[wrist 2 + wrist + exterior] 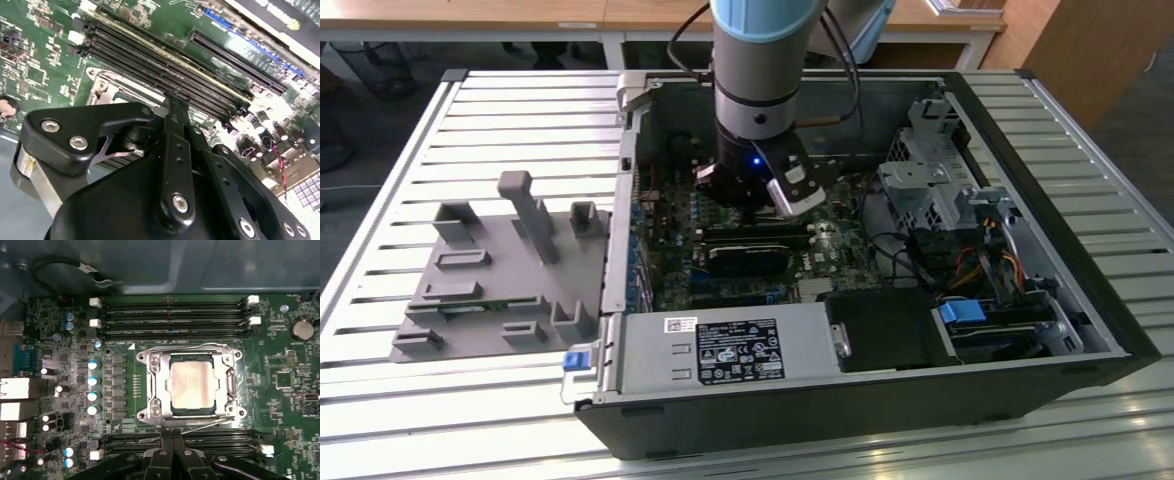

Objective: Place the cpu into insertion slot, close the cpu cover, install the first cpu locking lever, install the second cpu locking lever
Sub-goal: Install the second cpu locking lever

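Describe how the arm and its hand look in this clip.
The arm has a pale blue-grey upper sleeve above a black wrist section with a small blue light, and black cables run alongside. The hand is black, built of jointed link plates with silver screws.

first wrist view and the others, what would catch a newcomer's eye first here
In the first wrist view, the silvery cpu sits in the middle of the green board, framed by the metal cpu cover lying down around it. The black pincer hangs close by the socket's edge. In the exterior view, the arm reaches down into the open computer case on a slatted table.
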Controlling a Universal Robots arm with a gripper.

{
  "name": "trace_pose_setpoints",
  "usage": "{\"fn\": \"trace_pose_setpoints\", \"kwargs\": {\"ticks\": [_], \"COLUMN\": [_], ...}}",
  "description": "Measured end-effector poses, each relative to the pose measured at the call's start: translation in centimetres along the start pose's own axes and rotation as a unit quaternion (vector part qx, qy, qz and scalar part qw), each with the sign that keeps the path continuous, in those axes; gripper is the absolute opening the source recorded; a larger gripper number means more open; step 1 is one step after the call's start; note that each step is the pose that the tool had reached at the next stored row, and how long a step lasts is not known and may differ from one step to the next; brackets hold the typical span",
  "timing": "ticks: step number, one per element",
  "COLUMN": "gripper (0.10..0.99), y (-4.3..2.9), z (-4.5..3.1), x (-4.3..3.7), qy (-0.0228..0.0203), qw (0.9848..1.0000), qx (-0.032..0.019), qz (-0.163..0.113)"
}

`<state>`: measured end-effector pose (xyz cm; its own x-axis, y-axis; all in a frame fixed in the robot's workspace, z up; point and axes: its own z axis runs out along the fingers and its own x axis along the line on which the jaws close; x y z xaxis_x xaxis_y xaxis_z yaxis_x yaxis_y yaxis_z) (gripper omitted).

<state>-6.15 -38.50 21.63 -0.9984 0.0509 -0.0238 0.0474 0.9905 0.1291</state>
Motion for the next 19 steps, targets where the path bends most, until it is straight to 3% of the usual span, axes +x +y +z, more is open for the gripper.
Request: {"fn": "trace_pose_setpoints", "kwargs": {"ticks": [1,2,7,9,11,19], "gripper": [0.106,0.106,0.106,0.106,0.106,0.106], "y": [-0.03,-0.11,-0.23,-0.26,-0.37,-1.36], "z": [0.0,0.32,1.03,1.11,1.14,1.14], "x": [0.14,0.62,0.78,0.78,0.79,1.15], "qy": [0.0001,0.0003,0.0008,0.0011,0.0014,0.0014], "qw": [1.0,1.0,0.9999,0.9997,0.9996,0.9993], "qx": [-0.0018,-0.0071,-0.0145,-0.0235,-0.0294,-0.0366], "qz": [0.0,0.0,0.0,0.0,0.0,0.0]}}
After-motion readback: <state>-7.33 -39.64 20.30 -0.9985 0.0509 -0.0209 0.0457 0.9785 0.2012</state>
